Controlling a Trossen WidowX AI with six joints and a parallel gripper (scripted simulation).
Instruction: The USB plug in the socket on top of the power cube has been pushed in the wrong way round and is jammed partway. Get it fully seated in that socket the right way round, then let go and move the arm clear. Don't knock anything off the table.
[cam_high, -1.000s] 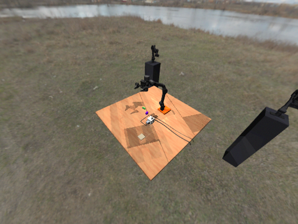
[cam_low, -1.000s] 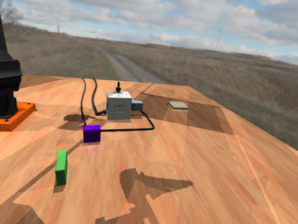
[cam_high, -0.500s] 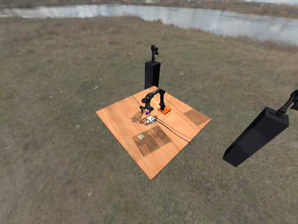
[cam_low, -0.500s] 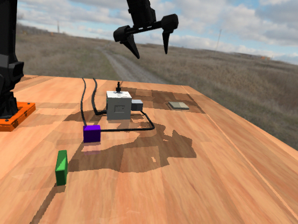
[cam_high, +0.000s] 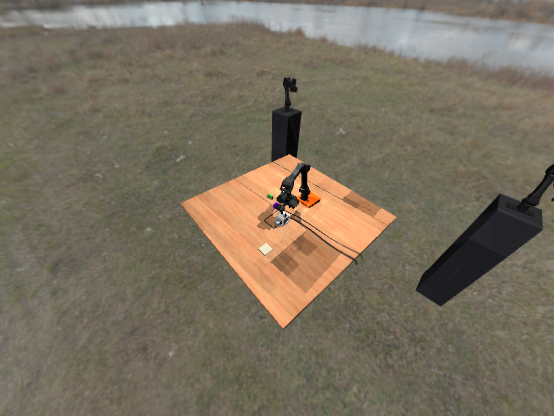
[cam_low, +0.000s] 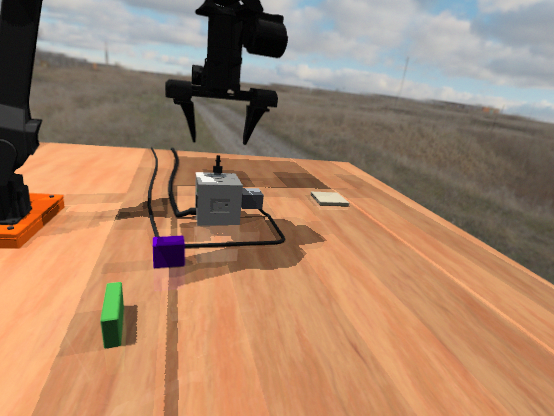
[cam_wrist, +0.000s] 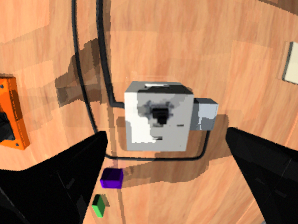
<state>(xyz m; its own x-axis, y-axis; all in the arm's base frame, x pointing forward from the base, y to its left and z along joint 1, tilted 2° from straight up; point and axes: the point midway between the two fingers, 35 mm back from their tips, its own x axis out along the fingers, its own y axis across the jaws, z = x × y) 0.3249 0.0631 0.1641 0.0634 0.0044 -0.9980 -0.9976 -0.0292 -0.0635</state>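
The power cube (cam_low: 218, 202) (cam_wrist: 172, 137) is a light grey box standing on the table, also small in the top view (cam_high: 283, 220). The black USB plug (cam_low: 218, 165) (cam_wrist: 160, 115) stands upright out of the cube's top. How far in it sits and which way round it is cannot be told. My gripper (cam_low: 219, 143) (cam_wrist: 168, 135) is open and empty. It points down above the cube, its fingertips a little higher than the plug's top and on either side of it in the exterior view.
A grey-blue adapter (cam_low: 252, 198) (cam_wrist: 205, 114) sticks out of the cube's side. Black cables run around the cube. A purple block (cam_low: 169, 252) (cam_wrist: 112, 178), a green block (cam_low: 112, 315) (cam_wrist: 99, 205) and a cream tile (cam_low: 329, 198) (cam_high: 265, 249) lie on the table. The arm's orange base (cam_high: 309, 200) is nearby.
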